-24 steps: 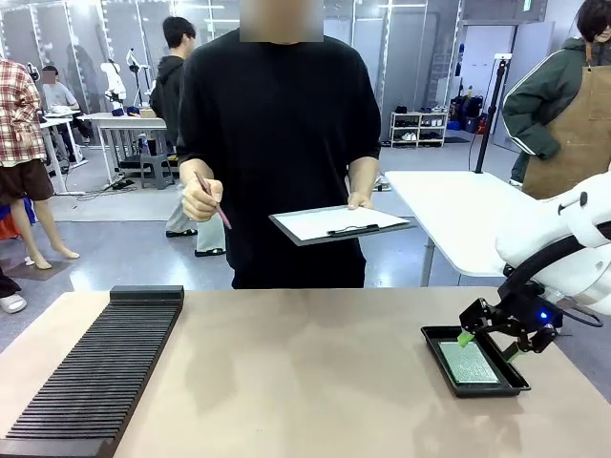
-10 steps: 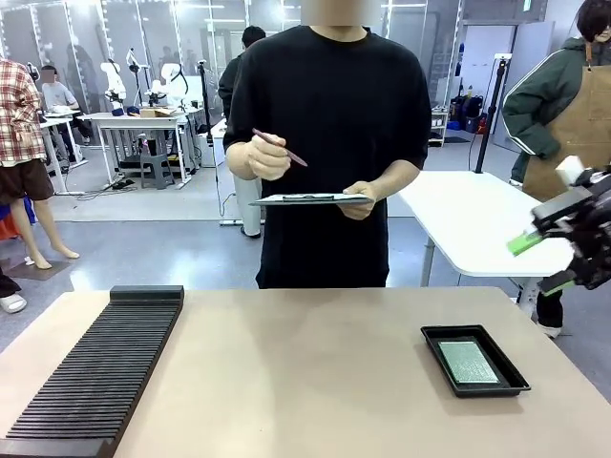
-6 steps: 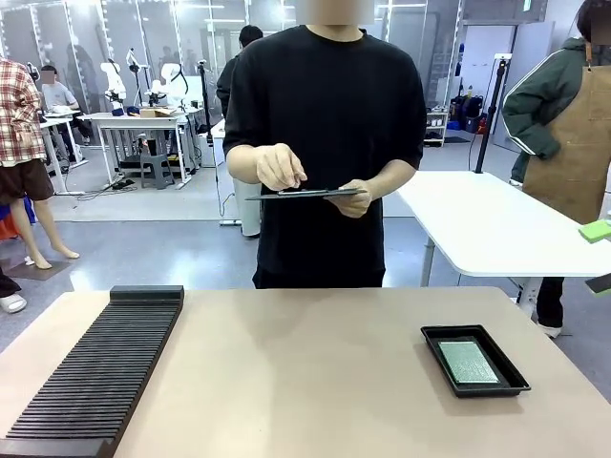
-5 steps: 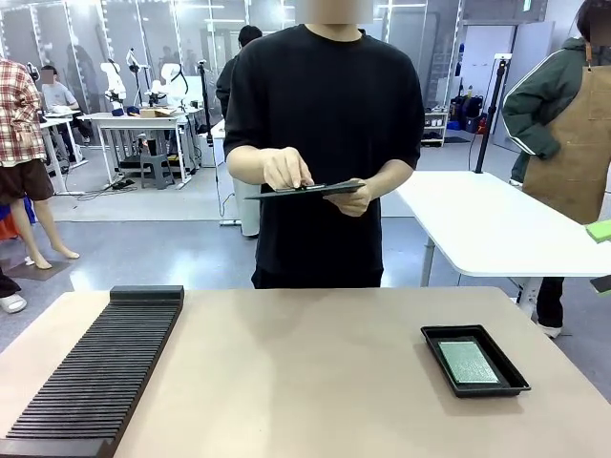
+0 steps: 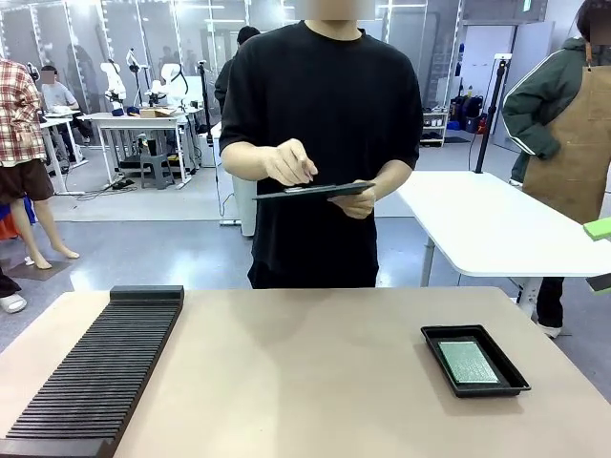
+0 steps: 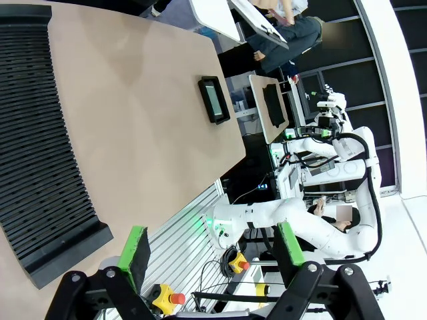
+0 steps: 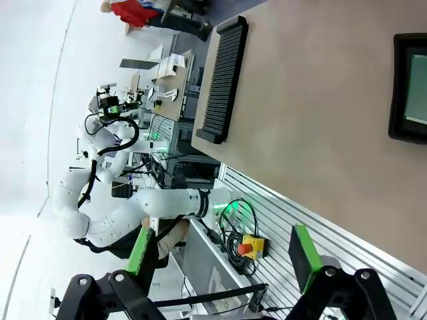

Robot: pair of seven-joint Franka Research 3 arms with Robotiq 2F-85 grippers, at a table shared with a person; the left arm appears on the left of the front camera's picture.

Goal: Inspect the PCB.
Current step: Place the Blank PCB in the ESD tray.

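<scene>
The PCB (image 5: pixel 468 363), green and speckled, lies flat in a shallow black tray (image 5: pixel 431 345) at the table's right. In the left wrist view the PCB (image 6: pixel 216 100) sits in the tray (image 6: pixel 203 93) far off. The right wrist view catches the PCB (image 7: pixel 419 90) and tray (image 7: pixel 395 87) at its right edge. My right gripper (image 5: pixel 601 256) hangs at the picture's right edge, high above and right of the tray; its wrist view shows the right gripper (image 7: pixel 220 250) open and empty. My left gripper (image 6: pixel 213 247) is open and empty, off the table's edge.
A long black slotted rack (image 5: pixel 95 367) covers the table's left side. Across the table a person holds a clipboard (image 5: pixel 315 191) level, one hand resting on it. A white table (image 5: pixel 477 224) stands behind to the right, with another person beside it.
My right gripper has risen from the tray and swung out to the right edge, leaving the PCB in the tray. The person has levelled the clipboard and lowered a hand onto it.
</scene>
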